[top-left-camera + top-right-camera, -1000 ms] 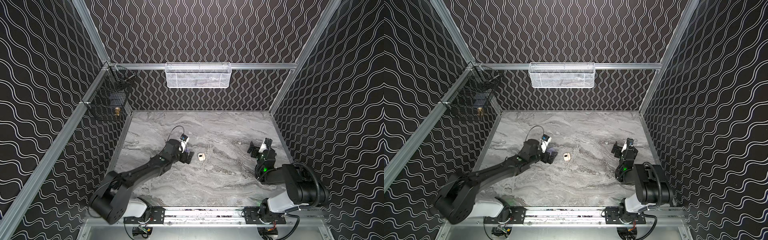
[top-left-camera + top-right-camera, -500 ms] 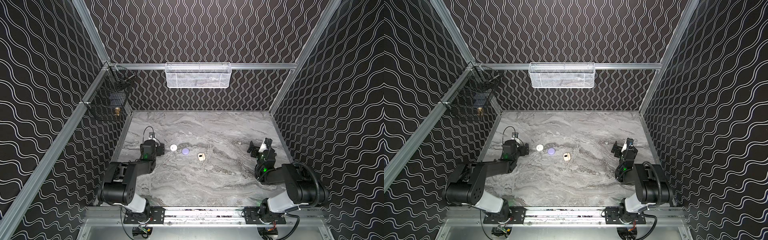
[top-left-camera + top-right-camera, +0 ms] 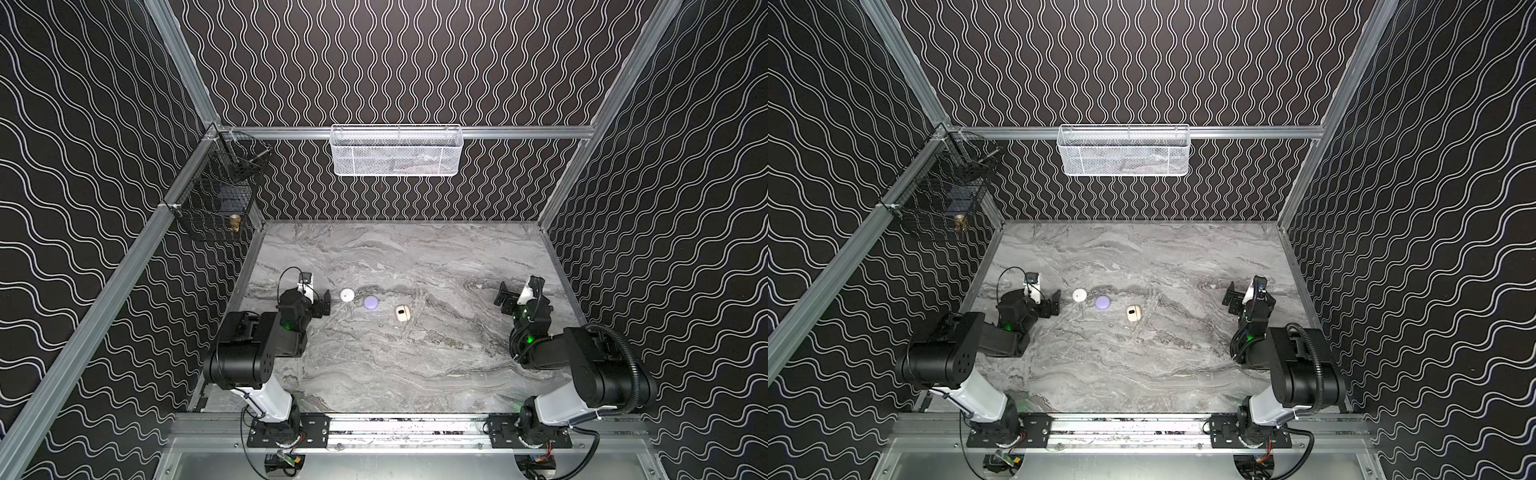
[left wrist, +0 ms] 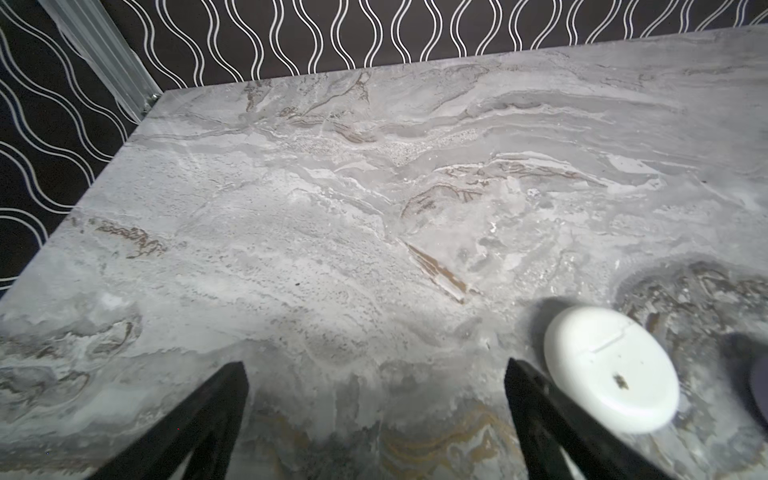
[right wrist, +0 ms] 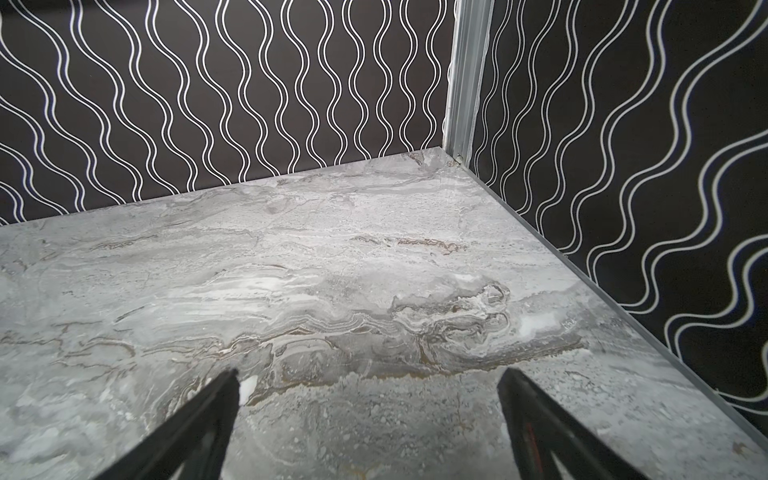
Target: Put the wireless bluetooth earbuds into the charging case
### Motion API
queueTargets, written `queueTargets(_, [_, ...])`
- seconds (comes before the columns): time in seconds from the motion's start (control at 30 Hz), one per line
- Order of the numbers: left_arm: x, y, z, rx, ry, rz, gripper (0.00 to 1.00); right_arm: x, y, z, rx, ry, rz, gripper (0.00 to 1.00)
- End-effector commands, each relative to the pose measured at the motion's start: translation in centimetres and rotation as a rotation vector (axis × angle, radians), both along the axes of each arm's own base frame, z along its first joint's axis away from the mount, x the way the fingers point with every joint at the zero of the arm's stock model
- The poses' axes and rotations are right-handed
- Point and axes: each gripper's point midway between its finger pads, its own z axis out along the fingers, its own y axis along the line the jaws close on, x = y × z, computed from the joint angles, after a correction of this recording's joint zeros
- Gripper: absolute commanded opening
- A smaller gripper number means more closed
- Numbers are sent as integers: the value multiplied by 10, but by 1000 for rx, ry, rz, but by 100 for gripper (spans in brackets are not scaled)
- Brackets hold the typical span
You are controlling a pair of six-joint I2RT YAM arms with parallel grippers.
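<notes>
Cat. entry: 3 closed cases being kept in a row on table (image 3: 415,257), left of ctr.
- White case (image 3: 347,295): round, flat, just beside left tool (image 3: 323,305).
- Lilac case (image 3: 370,302): round, next in row.
- Cream case (image 3: 402,313): oblong, long axis being pointed near-to-far, dark mark twd far end; being shown in top views only.
- White case's seam (image 4: 602,345): being shown in left wrist view only.
- Earbuds: not being made out.
- Both tools being held wide open, empty; right tool (image 3: 504,300) well apart, at table's rt side.
</notes>
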Motion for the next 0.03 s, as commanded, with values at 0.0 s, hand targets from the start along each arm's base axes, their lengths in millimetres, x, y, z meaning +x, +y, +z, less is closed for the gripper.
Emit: queueTargets(0.0, [5, -2, 14, -3, -61, -13, 99, 2, 1, 13, -9, -52, 9, 100])
